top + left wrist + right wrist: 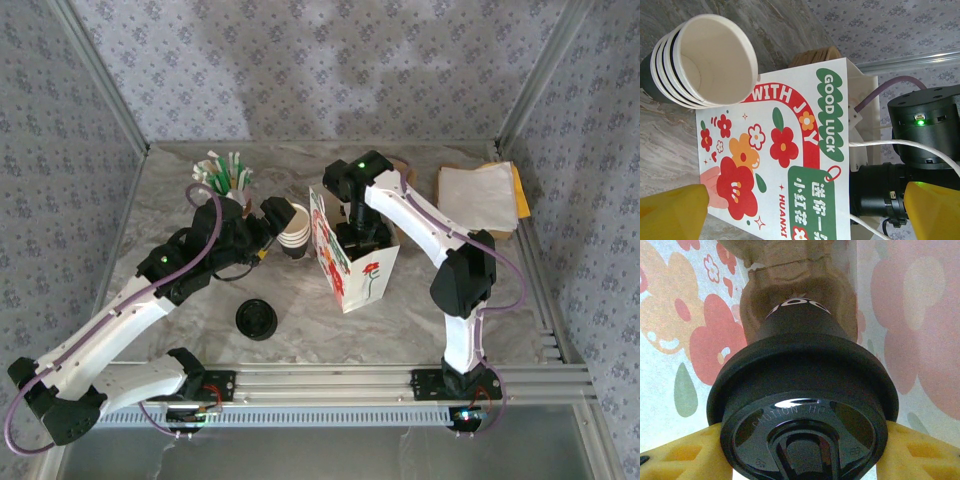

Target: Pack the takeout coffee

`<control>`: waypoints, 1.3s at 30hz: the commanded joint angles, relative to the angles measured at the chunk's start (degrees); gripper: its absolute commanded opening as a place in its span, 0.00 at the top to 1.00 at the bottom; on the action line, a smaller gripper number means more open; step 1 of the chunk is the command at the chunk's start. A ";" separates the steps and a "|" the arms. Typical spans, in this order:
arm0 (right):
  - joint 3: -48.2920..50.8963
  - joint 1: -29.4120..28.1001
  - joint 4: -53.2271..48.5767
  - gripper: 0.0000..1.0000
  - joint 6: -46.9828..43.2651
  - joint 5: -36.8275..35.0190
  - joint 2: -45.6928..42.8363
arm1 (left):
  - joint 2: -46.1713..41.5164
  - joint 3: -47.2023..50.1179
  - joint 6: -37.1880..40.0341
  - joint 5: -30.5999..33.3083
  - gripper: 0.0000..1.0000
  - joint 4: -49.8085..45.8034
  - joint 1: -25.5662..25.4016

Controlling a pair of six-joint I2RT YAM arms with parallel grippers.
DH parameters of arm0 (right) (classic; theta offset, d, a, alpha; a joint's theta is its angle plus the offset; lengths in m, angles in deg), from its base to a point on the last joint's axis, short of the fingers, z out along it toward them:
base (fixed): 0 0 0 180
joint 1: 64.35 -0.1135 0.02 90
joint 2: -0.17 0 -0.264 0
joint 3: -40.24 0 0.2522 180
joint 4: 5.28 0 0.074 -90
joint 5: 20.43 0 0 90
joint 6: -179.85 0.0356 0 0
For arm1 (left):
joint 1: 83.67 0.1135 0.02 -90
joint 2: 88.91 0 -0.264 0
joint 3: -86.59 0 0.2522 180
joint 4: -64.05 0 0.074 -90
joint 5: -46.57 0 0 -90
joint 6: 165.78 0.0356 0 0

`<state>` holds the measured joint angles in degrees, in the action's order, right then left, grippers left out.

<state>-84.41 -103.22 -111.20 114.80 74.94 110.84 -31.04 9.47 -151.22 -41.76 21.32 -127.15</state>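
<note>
White bag (785, 150) bears red, orange flowers; takeout coffee (805, 390) black-lidded, black-bodied.

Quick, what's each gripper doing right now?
Left gripper: open, holding nothing.
Right gripper: closed on the small paper cup with round black plastic lid.

I am gripping the takeout coffee (802, 405) by its round black lid between my right fingers (680, 457), the tapered cup pointing away inside the flowered bag (670, 340).
</note>
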 commanded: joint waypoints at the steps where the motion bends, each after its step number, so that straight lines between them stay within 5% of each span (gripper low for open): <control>1: -1.61 0.17 -11.38 0.47 -0.52 -0.18 -0.39 | -0.21 -0.83 0.73 -0.71 0.00 -0.30 0.37; 39: -3.46 0.55 -9.00 0.47 -2.91 -2.53 4.11 | -0.18 -1.51 1.00 -0.34 0.00 -1.43 0.36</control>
<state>-87.38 -102.96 -111.20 112.84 73.38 114.27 -31.04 9.47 -151.22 -41.74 21.27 -127.15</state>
